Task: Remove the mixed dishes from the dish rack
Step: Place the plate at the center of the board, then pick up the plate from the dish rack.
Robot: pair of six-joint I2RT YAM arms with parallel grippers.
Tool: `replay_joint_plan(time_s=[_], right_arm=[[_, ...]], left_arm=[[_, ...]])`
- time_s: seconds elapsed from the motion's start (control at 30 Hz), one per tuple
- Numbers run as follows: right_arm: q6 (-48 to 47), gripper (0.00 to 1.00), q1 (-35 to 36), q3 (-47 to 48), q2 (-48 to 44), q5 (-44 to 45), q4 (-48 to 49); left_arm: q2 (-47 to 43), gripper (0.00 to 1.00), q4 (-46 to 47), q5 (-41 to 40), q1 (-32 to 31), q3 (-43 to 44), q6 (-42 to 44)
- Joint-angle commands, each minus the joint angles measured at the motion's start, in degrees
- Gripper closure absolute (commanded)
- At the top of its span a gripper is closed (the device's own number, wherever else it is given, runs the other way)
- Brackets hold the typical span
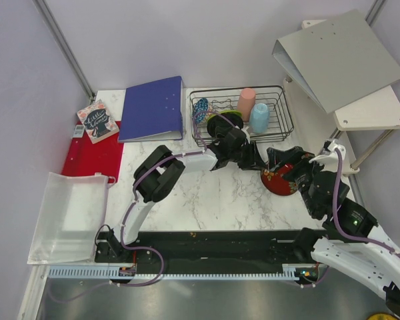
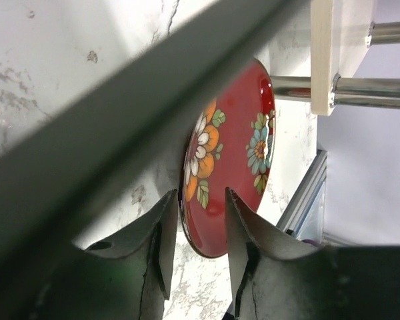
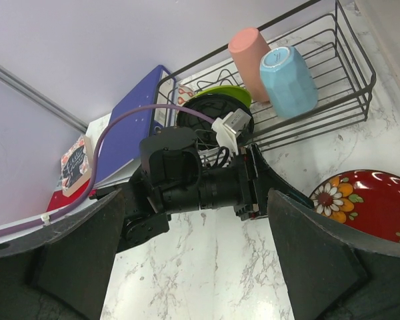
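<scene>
Lacquer bowl (image 3: 370,200): red inside, orange-white and teal flowers, green leaves. Tall cup (image 1: 247,103) pink; shorter cup (image 1: 259,118) light blue. Lime-green bowl (image 3: 221,95). Small bowl (image 1: 200,110) blue-patterned. Dish rack (image 1: 275,128) black wire. Binder (image 1: 152,108) blue. Tabletop (image 1: 207,197) white marble, grey veins.

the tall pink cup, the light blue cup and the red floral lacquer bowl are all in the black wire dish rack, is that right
No. The red floral lacquer bowl is outside the black wire dish rack, over the white marble tabletop beside it. The tall pink cup and the light blue cup are in the rack, as the right wrist view shows.
</scene>
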Motion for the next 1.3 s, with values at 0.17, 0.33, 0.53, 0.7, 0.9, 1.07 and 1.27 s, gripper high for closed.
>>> replay_joint_plan(time_s=[0.17, 0.33, 0.53, 0.7, 0.9, 1.07, 1.27], right_arm=[[0.76, 0.06, -0.02, -0.79, -1.67, 1.10, -0.88], [0.76, 0.05, 0.07, -0.79, -2.99, 1.45, -1.59], [-0.82, 0.05, 0.07, -0.53, -4.13, 2.50, -2.03], [-2.14, 0.05, -0.02, -0.35, -2.56, 2.68, -1.24], [-3.10, 0.05, -0.02, -0.61, -1.94, 1.89, -0.36], [-3.55, 0.05, 0.07, -1.32, -3.96, 2.15, -0.71], [-4.60, 0.05, -0.02, -1.67, -5.10, 3.47, -1.33]], left_arm=[[-4.41, 0.54, -15.35, -2.71, 0.10, -3.73, 7.44], [-11.43, 0.53, -20.44, -6.39, 1.06, -8.37, 11.50], [-32.67, 0.55, -23.61, -17.53, 1.24, -16.90, 22.56], [-40.71, 0.55, -25.10, -24.68, 1.42, -13.24, 33.98], [-36.42, 0.53, -25.63, -32.15, 4.57, -2.25, 51.91], [-30.17, 0.52, -18.48, -29.89, 10.99, 1.82, 71.50], [-29.47, 0.53, -4.18, -16.18, 17.66, -7.69, 79.28]])
